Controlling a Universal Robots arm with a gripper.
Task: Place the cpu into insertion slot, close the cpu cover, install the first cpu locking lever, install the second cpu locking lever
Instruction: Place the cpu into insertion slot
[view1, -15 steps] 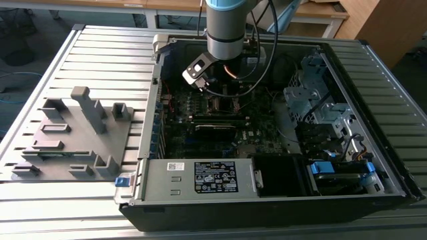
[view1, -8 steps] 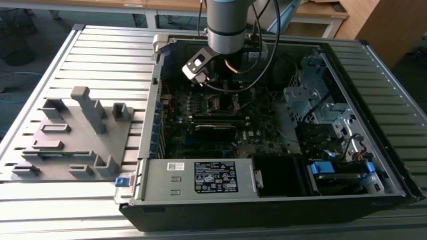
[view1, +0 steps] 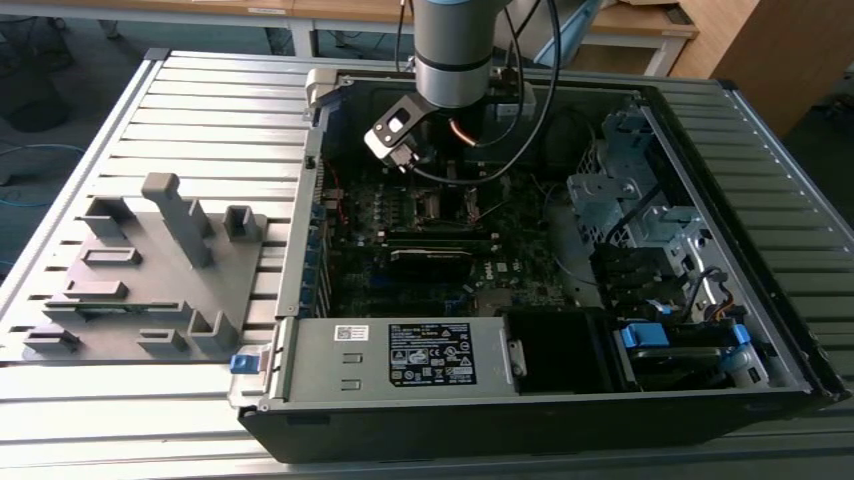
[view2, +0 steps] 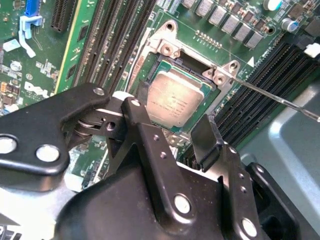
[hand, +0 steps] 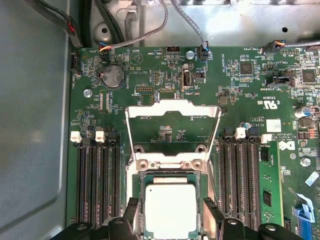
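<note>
The cpu (hand: 170, 207) (view2: 175, 97), a silvery square chip, lies flat in the insertion slot (view2: 186, 62) on the green motherboard. My gripper (hand: 171, 212) (view2: 174, 114) hovers just above it, open. One black finger (hand: 131, 210) stands on each side of the chip with a small gap, and neither presses on it. The cpu cover (hand: 172, 105), a thin metal frame with a cut-out centre, stands swung up off the socket on its hinge (hand: 170, 162). A thin metal lever rod (view2: 280, 100) sticks out from the socket corner, raised. In the exterior view the arm (view1: 454, 60) reaches down into the open computer case.
Long black memory slots (hand: 97, 180) (hand: 240, 175) flank the socket on both sides. Cables (hand: 192, 25) run along the case wall beyond the board. In the exterior view a grey fixture plate (view1: 147, 270) lies outside the case at the left, and drive bays (view1: 641, 200) stand at the right.
</note>
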